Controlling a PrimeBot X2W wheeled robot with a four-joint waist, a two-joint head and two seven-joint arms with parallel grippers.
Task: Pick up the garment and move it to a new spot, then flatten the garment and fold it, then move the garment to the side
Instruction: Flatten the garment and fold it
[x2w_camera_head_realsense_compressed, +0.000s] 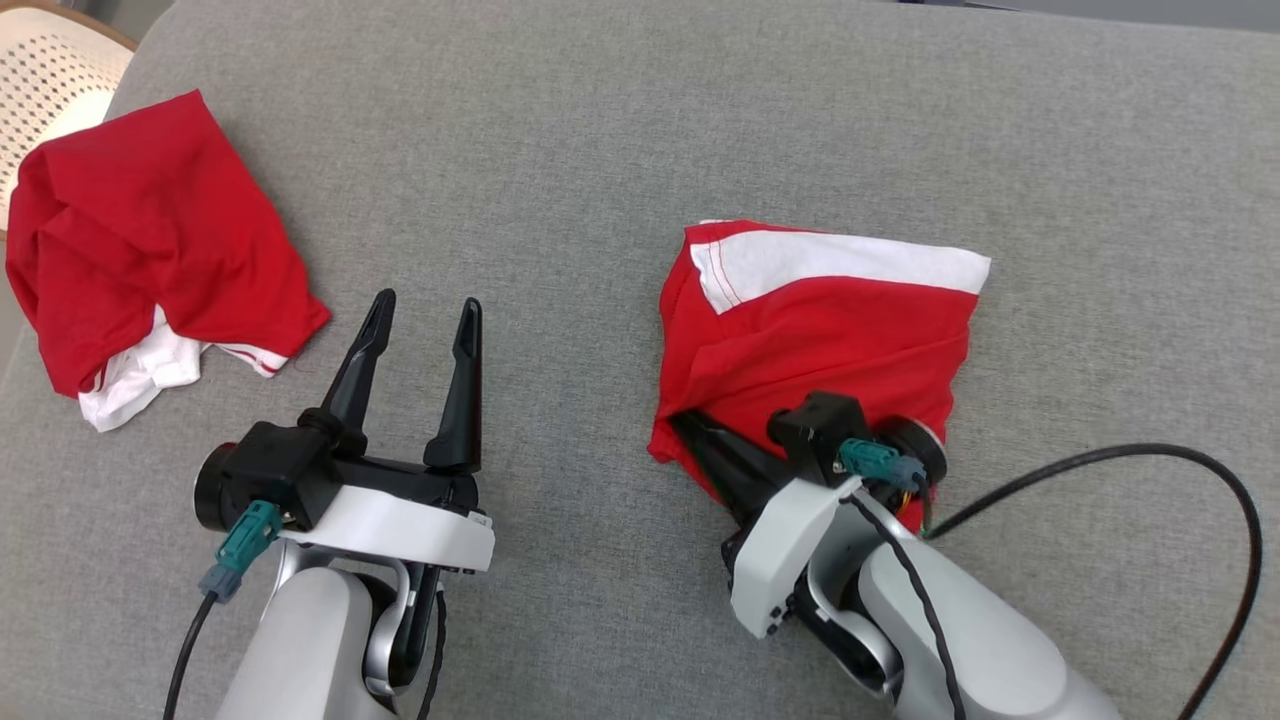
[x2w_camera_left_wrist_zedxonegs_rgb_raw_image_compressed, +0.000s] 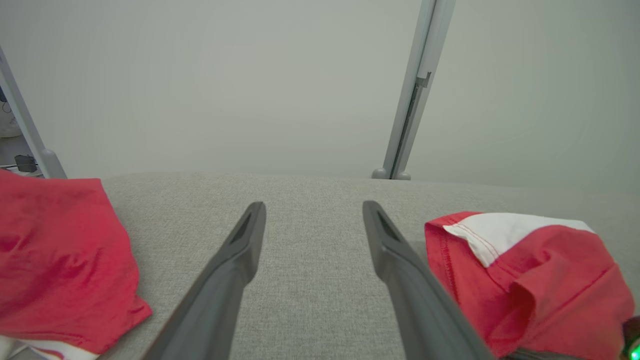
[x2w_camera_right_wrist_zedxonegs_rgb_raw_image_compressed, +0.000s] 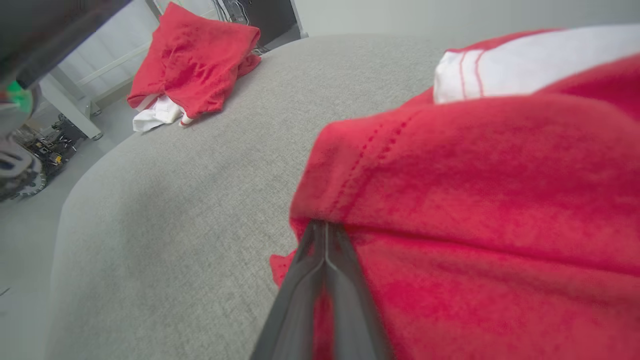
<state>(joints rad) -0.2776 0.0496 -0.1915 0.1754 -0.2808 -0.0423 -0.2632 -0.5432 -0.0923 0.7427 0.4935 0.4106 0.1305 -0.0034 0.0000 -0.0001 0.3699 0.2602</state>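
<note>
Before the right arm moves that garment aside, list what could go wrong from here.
1. The right gripper is shut, tips hidden under a fold of the right-hand garment; it may pinch one layer only, so pulling could undo the fold.
2. The black cable loops close beside that garment and might drag on it.

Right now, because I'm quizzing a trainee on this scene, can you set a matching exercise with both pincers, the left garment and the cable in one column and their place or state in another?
Column one:
1. left pincer
2. right pincer
3. left garment
4. cable

Column two:
A. shut on the edge of the right garment
B. crumpled at the far left of the grey surface
C. loops at the right, beside the arm
D. open over bare grey surface

Pairs: 1-D, 2-A, 3-B, 4-C
</note>
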